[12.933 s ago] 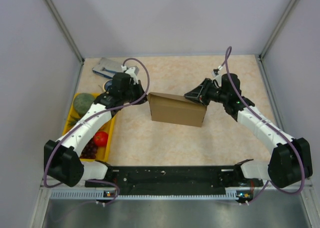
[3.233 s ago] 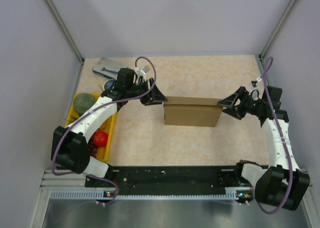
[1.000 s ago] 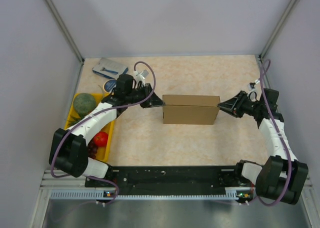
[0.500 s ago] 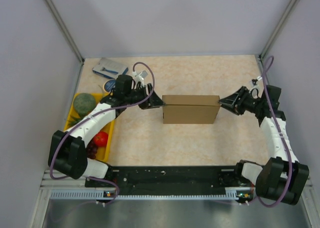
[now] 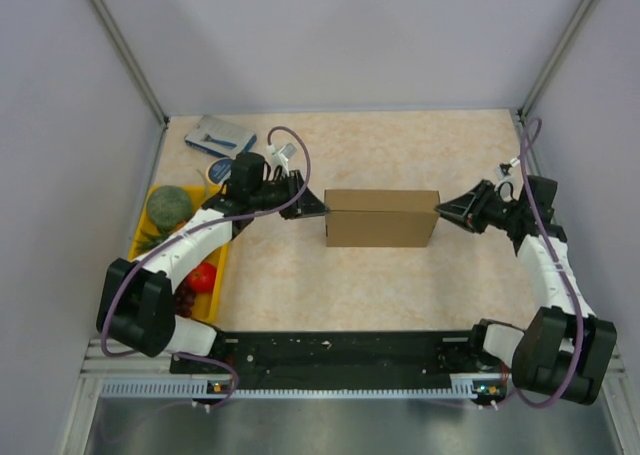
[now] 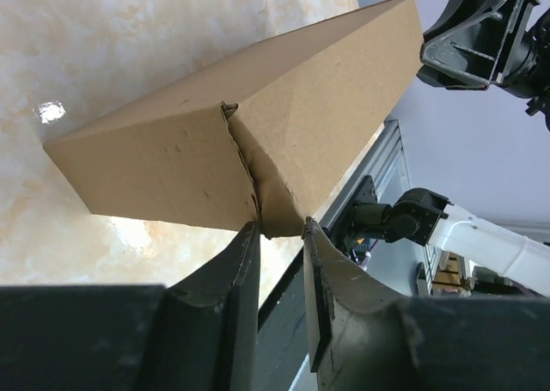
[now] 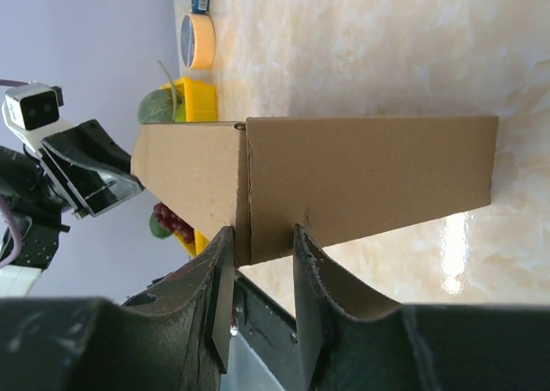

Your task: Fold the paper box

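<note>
The paper box (image 5: 382,218) is a closed brown cardboard carton lying lengthwise at the table's middle. My left gripper (image 5: 322,209) is at its left end. In the left wrist view its jaws (image 6: 277,232) are closed on the box's (image 6: 301,125) end edge at the seam. My right gripper (image 5: 439,211) is at the right end. In the right wrist view its jaws (image 7: 260,236) pinch the end edge of the box (image 7: 361,185) at the seam. I cannot tell whether the box rests on the table or hangs just above it.
A yellow tray (image 5: 222,265) at the left edge holds a green melon (image 5: 168,205), a red fruit (image 5: 201,275) and grapes. A blue-grey packet (image 5: 220,133) and a round yellow roll (image 5: 214,170) lie at the back left. Walls enclose three sides.
Since the earliest frame the box has moved right and turned square to the table edge, with both grippers now at its ends. Over the last second almost nothing has moved.
</note>
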`<state>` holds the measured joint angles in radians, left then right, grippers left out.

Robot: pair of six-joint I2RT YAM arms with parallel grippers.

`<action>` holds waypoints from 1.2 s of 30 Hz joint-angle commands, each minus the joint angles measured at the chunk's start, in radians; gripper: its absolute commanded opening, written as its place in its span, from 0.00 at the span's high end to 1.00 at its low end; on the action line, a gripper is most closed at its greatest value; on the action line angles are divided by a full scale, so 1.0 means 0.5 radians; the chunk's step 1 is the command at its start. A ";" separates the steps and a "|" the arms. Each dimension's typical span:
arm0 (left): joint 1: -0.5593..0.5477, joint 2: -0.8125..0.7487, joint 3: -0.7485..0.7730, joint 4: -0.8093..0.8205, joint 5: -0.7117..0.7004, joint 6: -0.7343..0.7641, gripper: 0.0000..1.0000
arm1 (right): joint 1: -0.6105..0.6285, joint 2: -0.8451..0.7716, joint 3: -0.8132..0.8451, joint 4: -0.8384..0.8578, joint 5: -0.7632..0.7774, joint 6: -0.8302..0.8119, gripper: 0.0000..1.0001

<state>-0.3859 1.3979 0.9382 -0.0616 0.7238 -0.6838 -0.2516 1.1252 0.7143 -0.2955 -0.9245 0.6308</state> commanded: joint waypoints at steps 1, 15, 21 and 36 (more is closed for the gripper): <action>0.011 0.018 -0.008 0.016 -0.012 0.024 0.75 | 0.000 -0.005 0.041 -0.029 0.100 -0.053 0.74; 0.094 -0.274 0.106 -0.251 -0.083 0.235 0.53 | 0.166 -0.106 0.534 -0.440 0.388 -0.255 0.41; 0.094 -0.164 0.087 0.012 0.175 0.006 0.62 | 0.184 -0.002 0.538 -0.437 0.395 -0.286 0.33; -0.026 -0.062 0.139 0.031 0.102 -0.074 0.54 | 0.242 0.078 0.397 -0.330 0.432 -0.274 0.40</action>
<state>-0.3759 1.3491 0.9798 -0.1238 0.7673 -0.6926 -0.1490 1.1561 0.9226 -0.5091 -0.7090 0.4980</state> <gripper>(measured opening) 0.460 0.611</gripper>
